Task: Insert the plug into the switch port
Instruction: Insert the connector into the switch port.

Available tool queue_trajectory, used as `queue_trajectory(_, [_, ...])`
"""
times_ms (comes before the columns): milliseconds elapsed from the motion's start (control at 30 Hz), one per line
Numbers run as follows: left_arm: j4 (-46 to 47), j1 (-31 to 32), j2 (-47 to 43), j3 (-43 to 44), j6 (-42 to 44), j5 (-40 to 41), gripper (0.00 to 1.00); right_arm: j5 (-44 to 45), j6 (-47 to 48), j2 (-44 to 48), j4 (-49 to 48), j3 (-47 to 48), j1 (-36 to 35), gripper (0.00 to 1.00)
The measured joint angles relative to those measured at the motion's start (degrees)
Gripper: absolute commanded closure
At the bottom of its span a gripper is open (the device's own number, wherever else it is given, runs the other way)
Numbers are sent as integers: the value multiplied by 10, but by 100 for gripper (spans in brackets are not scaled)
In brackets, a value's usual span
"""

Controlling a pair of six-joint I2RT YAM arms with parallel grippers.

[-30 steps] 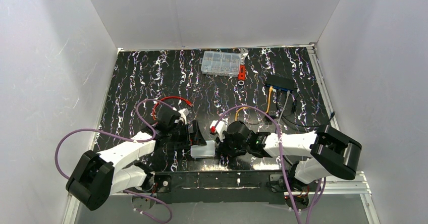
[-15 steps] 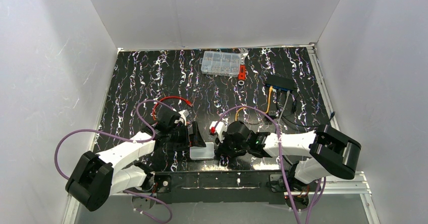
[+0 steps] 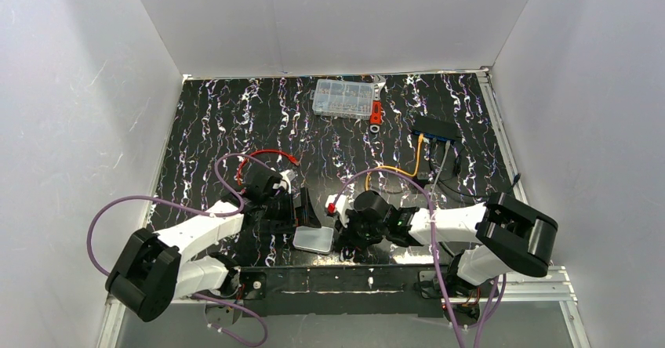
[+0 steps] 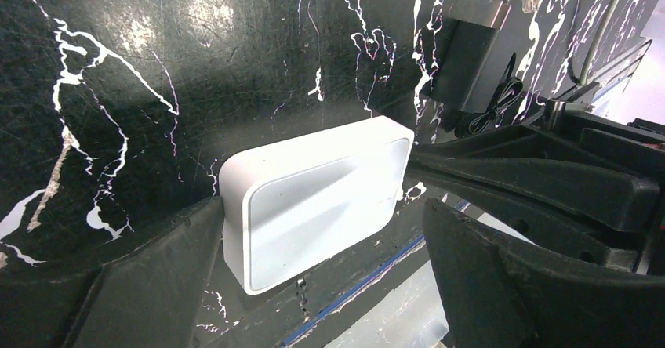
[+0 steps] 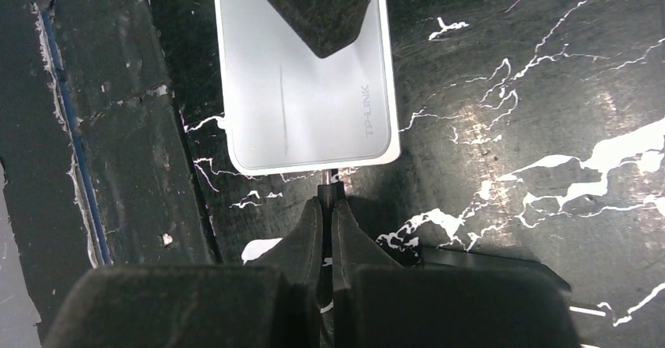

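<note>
The black switch [image 3: 436,128] lies at the back right, and its ports are too small to tell apart. An orange cable [image 3: 418,150] runs from its blue face toward my right arm; the plug is hidden. My right gripper [image 3: 339,233] [image 5: 327,203] is shut on a thin black round connector [image 5: 329,192] with a metal tip, which points at the edge of a white box [image 3: 313,241] [image 5: 302,89]. My left gripper [image 3: 304,208] [image 4: 321,207] is open, astride that white box [image 4: 314,195], which lies close to one finger [image 4: 157,270].
The white box sits near the table's front edge [image 5: 70,128]. A clear parts organiser [image 3: 343,98] and a red piece [image 3: 376,113] lie at the back. A red wire [image 3: 267,154] loops behind the left arm. A black adapter [image 4: 470,58] lies beyond the box.
Both grippers and the white box have shifted slightly toward the near edge. More of the orange cable shows behind the right arm.
</note>
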State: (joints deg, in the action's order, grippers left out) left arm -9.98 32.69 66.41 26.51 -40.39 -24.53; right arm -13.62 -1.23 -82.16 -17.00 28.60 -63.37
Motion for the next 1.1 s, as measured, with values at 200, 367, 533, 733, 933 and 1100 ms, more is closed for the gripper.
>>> queue_trajectory(200, [1, 0, 6, 3, 3, -2, 2, -11, 0, -4, -19, -8, 0, 99])
queue_trajectory(367, [1, -2, 9, 5, 6, -3, 2, -13, 0, -3, -47, -22, 0, 99])
queue_trajectory(533, [3, -3, 12, 6, 8, -6, 3, -4, 1, 2, -62, -32, 0, 99])
queue_trajectory(733, [10, -3, 20, 9, 8, -12, 3, 31, 2, 13, -67, -41, 0, 99])
queue_trajectory(933, [14, -4, 25, 10, 8, -17, 3, 61, 3, 19, -76, -48, 0, 99])
queue_trajectory(1100, [16, -4, 27, 10, 8, -19, 3, 76, 4, 20, -83, -50, 0, 99])
